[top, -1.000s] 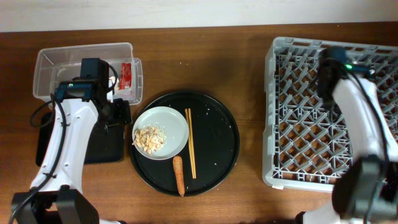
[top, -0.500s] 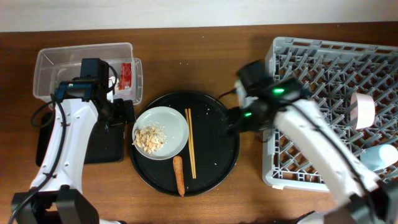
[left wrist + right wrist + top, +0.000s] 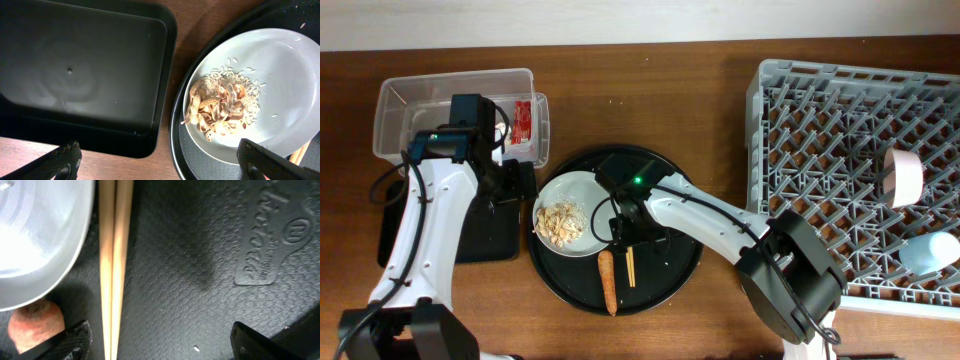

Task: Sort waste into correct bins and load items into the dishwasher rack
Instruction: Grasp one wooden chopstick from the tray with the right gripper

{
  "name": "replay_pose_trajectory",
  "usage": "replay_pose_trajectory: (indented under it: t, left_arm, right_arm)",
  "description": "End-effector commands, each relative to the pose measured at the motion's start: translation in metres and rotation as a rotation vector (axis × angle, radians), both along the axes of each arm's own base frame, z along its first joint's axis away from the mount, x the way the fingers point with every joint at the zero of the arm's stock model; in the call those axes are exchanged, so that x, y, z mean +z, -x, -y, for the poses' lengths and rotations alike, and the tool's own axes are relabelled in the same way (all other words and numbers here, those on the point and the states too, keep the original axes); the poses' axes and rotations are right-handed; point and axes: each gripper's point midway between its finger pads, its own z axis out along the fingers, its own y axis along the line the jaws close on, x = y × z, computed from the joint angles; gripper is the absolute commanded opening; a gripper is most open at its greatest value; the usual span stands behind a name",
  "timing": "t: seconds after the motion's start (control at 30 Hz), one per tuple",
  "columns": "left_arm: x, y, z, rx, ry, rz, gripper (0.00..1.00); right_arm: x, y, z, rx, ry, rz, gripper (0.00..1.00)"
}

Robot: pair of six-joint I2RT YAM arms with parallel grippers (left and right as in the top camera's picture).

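Observation:
My right gripper [image 3: 625, 232] is open, low over the wooden chopsticks [image 3: 112, 265], which lie between its fingers [image 3: 167, 342] close to the left one. The pale plate [image 3: 590, 200] holds beige food scraps [image 3: 560, 222]; the orange carrot [image 3: 608, 282] lies just below it. My left gripper [image 3: 515, 185] is open and empty [image 3: 162, 162] over the gap between the shallow black tray [image 3: 80, 75] and the plate [image 3: 270, 65]. The red wrapper [image 3: 523, 122] lies in the clear tub [image 3: 410, 95]. The white bowl [image 3: 905, 175] and blue cup [image 3: 930, 252] sit in the grey rack [image 3: 800, 150]. Small white scraps show on the plate.
The plate, chopsticks and carrot all lie on a large round black tray [image 3: 675, 215] at the table's middle. The rack fills the right side. The tub and the shallow black tray [image 3: 485, 235] are at the far left, partly under my left arm.
My right arm has swung left from the rack to the round tray and come down over the chopsticks. The bowl and cup now show in the rack. The left arm has not moved.

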Motion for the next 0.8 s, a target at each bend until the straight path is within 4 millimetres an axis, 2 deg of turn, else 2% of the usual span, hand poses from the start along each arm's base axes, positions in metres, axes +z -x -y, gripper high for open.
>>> replay_pose_trajectory:
  t: [0.0,0.13,0.33,0.5,0.53,0.57,0.63,0.67,0.77]
  left_arm:
    - [0.007,0.002,0.001,0.003,0.011,0.015,0.99]
    - [0.006,0.003,0.001,0.003,0.011,0.013,0.99]
    - [0.006,0.003,0.001,0.003,0.011,0.013,0.99]
    - [0.006,0.003,0.001,0.003,0.011,0.013,0.99]
    - [0.006,0.003,0.001,0.003,0.011,0.013,0.99]
    - [0.006,0.003,0.001,0.003,0.011,0.013,0.99]
    - [0.006,0.003,0.001,0.003,0.011,0.012,0.99]
    - [0.006,0.003,0.001,0.003,0.01,0.009,0.99]
    - [0.006,0.003,0.001,0.003,0.011,0.01,0.99]
  right_arm:
    - [-0.002,-0.007,0.004,-0.034,0.038,0.045,0.88]
    - [-0.002,-0.009,0.003,-0.035,0.034,0.053,0.88]
    - [-0.023,-0.003,0.009,-0.094,0.037,0.048,0.87]
    - [-0.025,-0.002,0.01,-0.098,0.038,0.048,0.87]
    - [-0.025,-0.002,0.01,-0.098,0.036,0.049,0.84]
    - [-0.025,-0.003,0.009,-0.097,0.034,0.051,0.74]
    - [-0.025,-0.004,0.008,-0.097,0.029,0.055,0.41]
    - [-0.025,-0.004,0.008,-0.097,0.029,0.055,0.36]
    - [-0.025,-0.004,0.008,-0.097,0.029,0.055,0.29]
